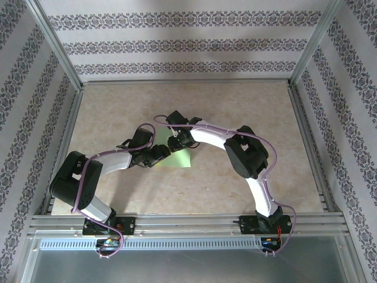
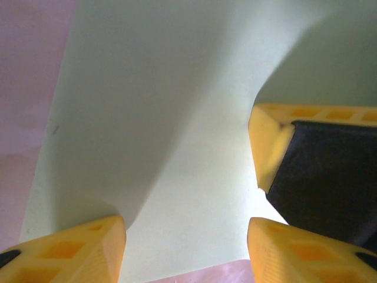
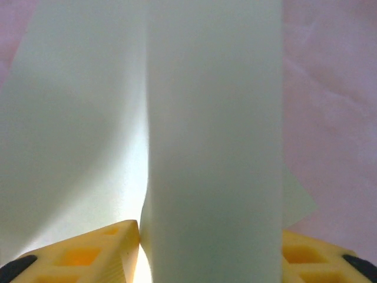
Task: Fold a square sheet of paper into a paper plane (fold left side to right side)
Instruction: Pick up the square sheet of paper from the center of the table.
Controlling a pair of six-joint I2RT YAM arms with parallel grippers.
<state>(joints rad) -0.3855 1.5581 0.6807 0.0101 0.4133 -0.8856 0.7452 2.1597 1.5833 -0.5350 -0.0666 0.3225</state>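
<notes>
Square sheet of paper (image 3: pixel 212 118), light green, rises as a broad upright band between the yellow fingers (image 3: pixel 88 253) of my right gripper (image 3: pixel 210 233). Those fingers stand apart, one at each side of the band, the left one touching its edge. I cannot tell whether they squeeze it or merely flank it. Behind the band a second layer of the same sheet leans away to the left, with a bright slit of light at the crease between them. My left gripper (image 2: pixel 185 224) has its jaws spread wide and pinches nothing. The paper's near edge runs across the gap between its fingers (image 2: pixel 76 253), and from there the sheet sweeps up and curls over to the right. That wrist camera also catches a yellow finger with a black pad (image 2: pixel 277 135), resting against the paper from the right side. From above, the left gripper (image 1: pixel 158 154) and right gripper (image 1: pixel 175 143) sit just beside each other over the sheet (image 1: pixel 179 158). It lies near the middle of the beige mottled tabletop (image 1: pixel 235 106), with part of its far side hidden under them. Both arms bend inward from their bases at the near edge. Patterned walls (image 1: pixel 177 47) stand around the table.
</notes>
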